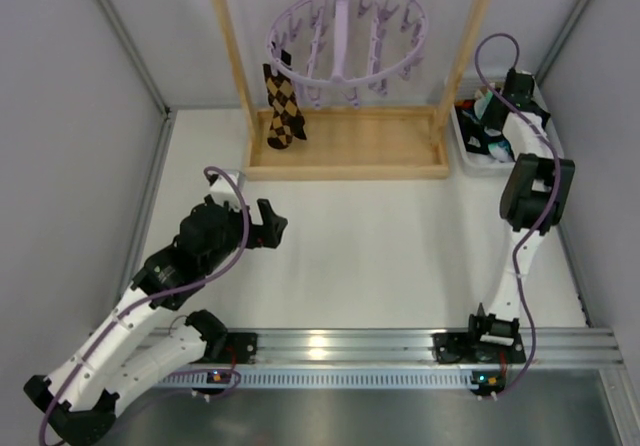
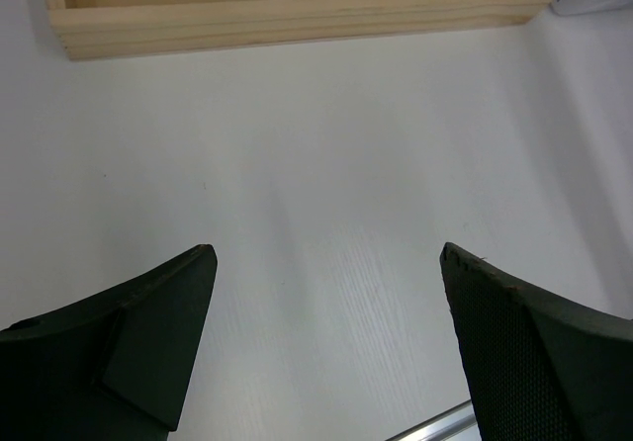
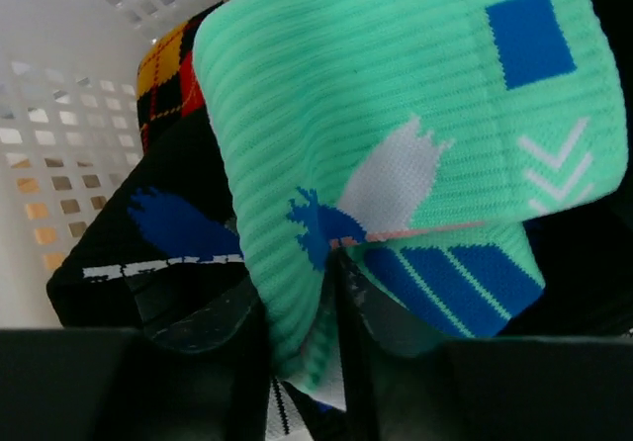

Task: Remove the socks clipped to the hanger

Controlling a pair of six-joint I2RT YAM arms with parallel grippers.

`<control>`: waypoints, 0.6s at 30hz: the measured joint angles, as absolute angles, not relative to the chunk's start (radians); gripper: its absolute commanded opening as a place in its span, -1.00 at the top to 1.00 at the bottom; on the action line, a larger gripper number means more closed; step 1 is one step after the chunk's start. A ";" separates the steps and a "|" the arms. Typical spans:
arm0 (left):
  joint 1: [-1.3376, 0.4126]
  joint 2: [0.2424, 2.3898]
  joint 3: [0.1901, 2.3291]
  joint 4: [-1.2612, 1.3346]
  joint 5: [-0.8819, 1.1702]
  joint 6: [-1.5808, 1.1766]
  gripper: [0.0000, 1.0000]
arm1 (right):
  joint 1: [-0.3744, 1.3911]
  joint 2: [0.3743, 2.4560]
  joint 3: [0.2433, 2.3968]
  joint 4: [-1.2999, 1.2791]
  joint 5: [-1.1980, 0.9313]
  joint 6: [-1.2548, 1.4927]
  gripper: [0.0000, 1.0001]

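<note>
A mint-turquoise sock [image 3: 396, 95] with white and blue patches is pinched in a fold between the jaws of my right gripper [image 3: 331, 293], which hangs over the white basket [image 1: 467, 156] at the back right. Under it lies a black sock [image 3: 168, 223] with a blue print. The lilac hanger [image 1: 345, 36] hangs inside the wooden frame, most of its pegs bare. My left gripper [image 1: 270, 224] hovers well above the table left of centre. In the left wrist view the left gripper [image 2: 326, 253] stands open with only bare table between its fingers.
A brown-and-white argyle cloth [image 1: 283, 106] dangles from the ring's left side. The wooden frame stand [image 1: 345, 161] has a tray base and two uprights at the back. A red-and-yellow plaid piece [image 3: 168, 65] lies in the basket, whose perforated wall [image 3: 49, 115] shows beside it.
</note>
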State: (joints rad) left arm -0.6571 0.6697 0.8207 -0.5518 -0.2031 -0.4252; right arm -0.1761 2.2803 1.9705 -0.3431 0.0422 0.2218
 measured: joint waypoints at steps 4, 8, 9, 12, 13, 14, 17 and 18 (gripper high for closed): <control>-0.657 0.678 0.840 -0.556 -0.203 -0.422 -0.97 | -0.193 2.280 2.007 -0.389 0.014 0.233 -0.77; -0.657 0.735 0.907 -0.561 -0.196 -0.423 -0.97 | -0.199 2.200 2.020 -0.427 0.035 0.256 -0.99; -0.657 0.748 0.924 -0.558 -0.194 -0.423 -0.97 | -0.200 2.159 2.020 -0.444 0.046 0.265 -0.99; -0.657 0.780 0.949 -0.540 -0.185 -0.422 -0.97 | -0.201 2.046 2.025 -0.479 0.062 0.275 -0.99; -0.657 0.786 0.952 -0.532 -0.184 -0.420 -0.97 | -0.201 2.004 2.025 -0.485 0.064 0.279 -0.99; -0.657 0.792 0.954 -0.525 -0.184 -0.419 -0.97 | -0.201 1.964 2.019 -0.487 0.062 0.282 -0.99; -0.657 0.820 0.953 -0.462 -0.180 -0.397 -0.97 | -0.201 1.773 1.884 -0.438 0.022 0.300 -0.99; -0.657 0.832 0.946 -0.414 -0.170 -0.381 -0.97 | -0.199 1.695 1.807 -0.408 0.002 0.308 -0.99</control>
